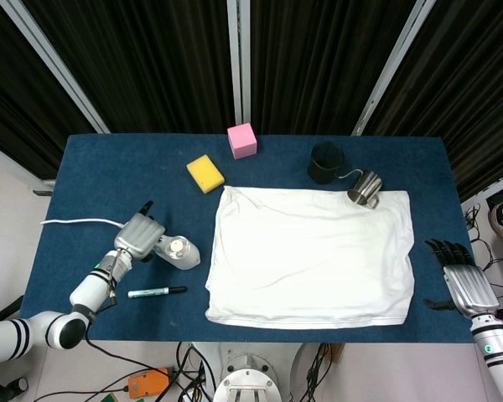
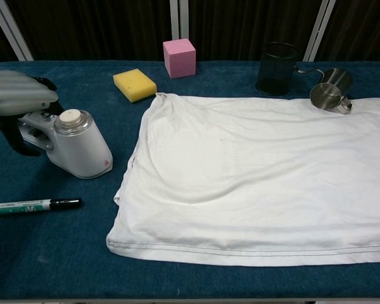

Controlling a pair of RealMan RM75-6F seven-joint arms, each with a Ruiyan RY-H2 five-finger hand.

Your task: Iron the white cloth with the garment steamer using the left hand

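From the head view, the left hand [image 1: 139, 234] covers the handle end of the garment steamer [image 1: 177, 250], which sits on the blue table [image 1: 109, 172] just left of the white cloth [image 1: 310, 255]. The cloth lies spread flat across the middle, untouched. The right hand [image 1: 464, 283] waits beyond the table's right edge, fingers straight and apart, holding nothing. A white cord [image 1: 71, 222] trails from the steamer's rear toward the left edge; it could likely snag or drag once the steamer lifts.

From the chest view, the left hand [image 2: 19, 95] lies over the steamer's [image 2: 76, 145] handle with dark fingers curling down around it, but whether the hold is firm cannot be told. A loose hold would probably tip the top-heavy body on the lift. A marker [image 2: 31, 205] lies near the steamer's front, clear of the direct path to the cloth [image 2: 259, 183]. A steel cup [image 2: 330, 90] rests on the cloth's far right corner, a black mesh holder [image 2: 278, 59] just behind it; a wide pass could knock either. A yellow sponge [image 2: 134, 84] and pink block [image 2: 179, 57] stand well back.
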